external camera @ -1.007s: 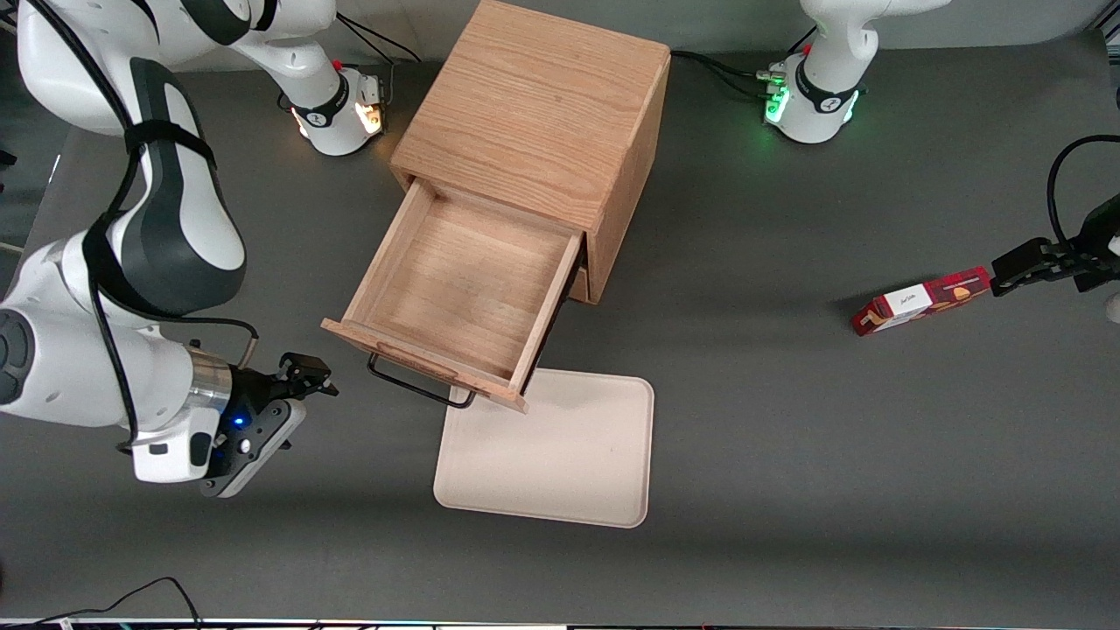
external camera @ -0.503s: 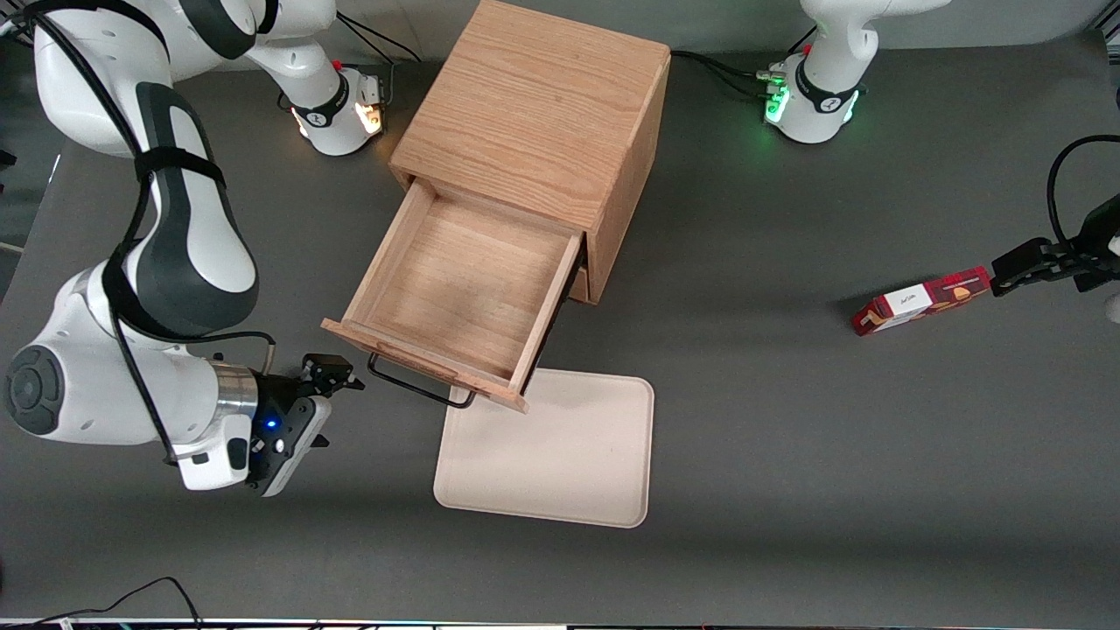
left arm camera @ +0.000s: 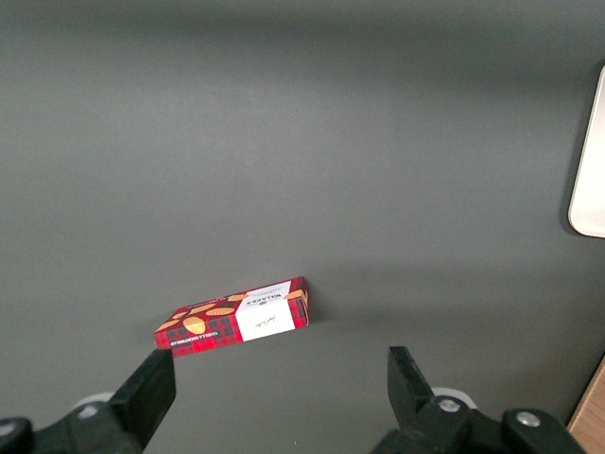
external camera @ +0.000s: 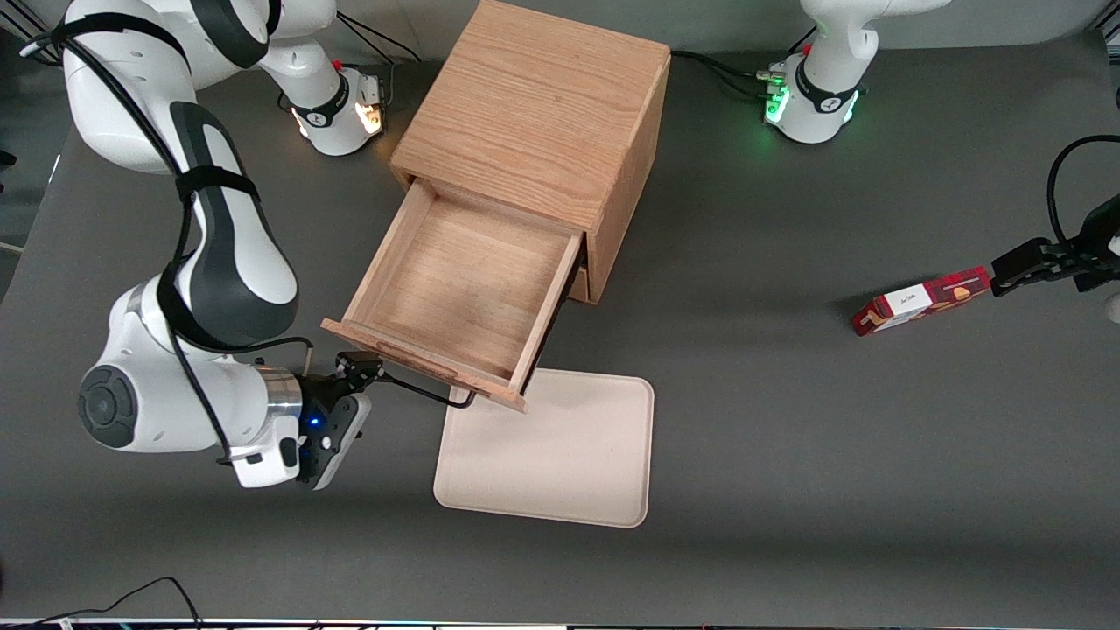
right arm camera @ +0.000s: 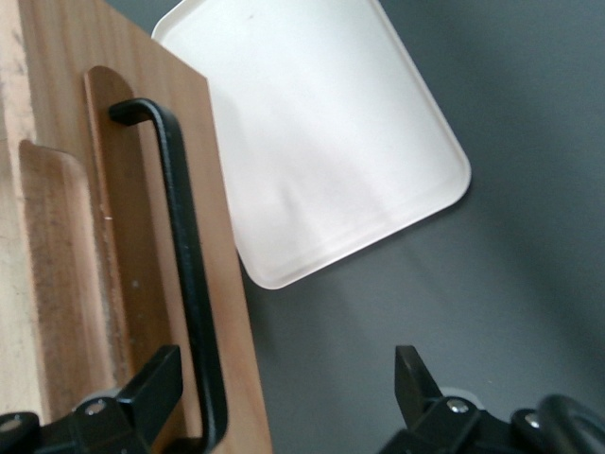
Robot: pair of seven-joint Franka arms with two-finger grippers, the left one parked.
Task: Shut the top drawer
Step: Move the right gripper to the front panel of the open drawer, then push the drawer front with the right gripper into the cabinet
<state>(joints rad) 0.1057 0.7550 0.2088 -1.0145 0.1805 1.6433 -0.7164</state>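
Top drawer (external camera: pixel 459 284) pulled out, gripper (external camera: pixel 360 367) spread at its black handle (external camera: pixel 429 391)

The top drawer (external camera: pixel 455 293) is a shallow light-oak box with a black wire handle (external camera: pixel 427 391) on its front panel, and it stands pulled far out of the oak cabinet (external camera: pixel 534 109), its inside bare wood. It sits level but angled, its front nearer the front camera than the cabinet. The hand (external camera: pixel 360 366) sits at the handle's end toward the working arm, its fingers spread.
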